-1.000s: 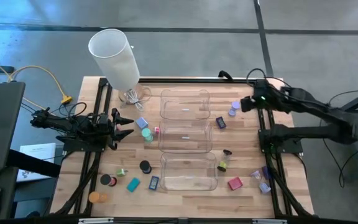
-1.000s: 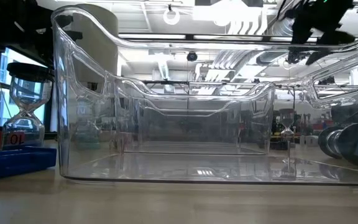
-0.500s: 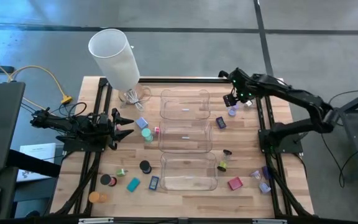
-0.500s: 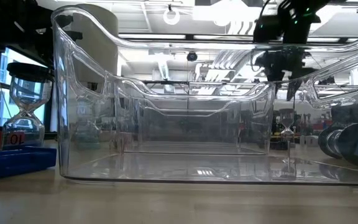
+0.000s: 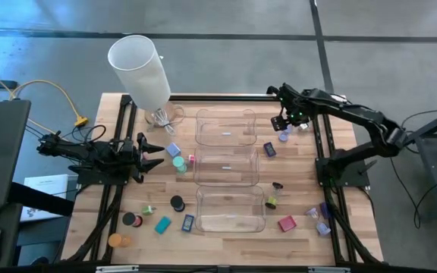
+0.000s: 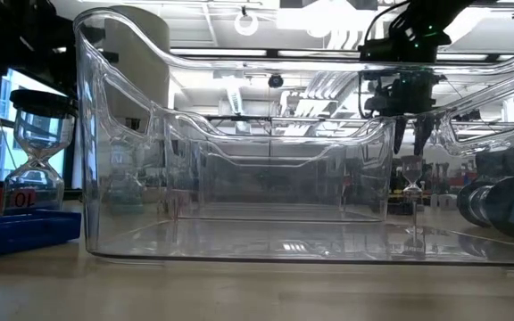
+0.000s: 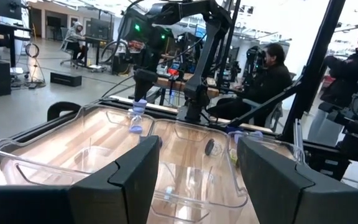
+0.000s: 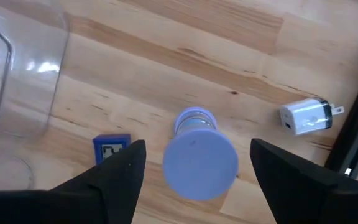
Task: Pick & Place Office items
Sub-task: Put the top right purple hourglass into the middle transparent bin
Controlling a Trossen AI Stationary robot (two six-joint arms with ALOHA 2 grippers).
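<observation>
1. Trays (image 5: 225, 167) are filling the table's (image 5: 226, 244) middle.
2. Right gripper (image 5: 282, 127), fingers apart, is hovering over a lilac cylinder (image 8: 200, 157) near the far right edge.
3. Left gripper (image 5: 158, 154), fingers apart, is waiting near the left edge.

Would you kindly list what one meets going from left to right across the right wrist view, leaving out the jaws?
Clear plastic tray → small blue rectangle → lilac hourglass-shaped piece, seen from above → white plug adapter.
</observation>
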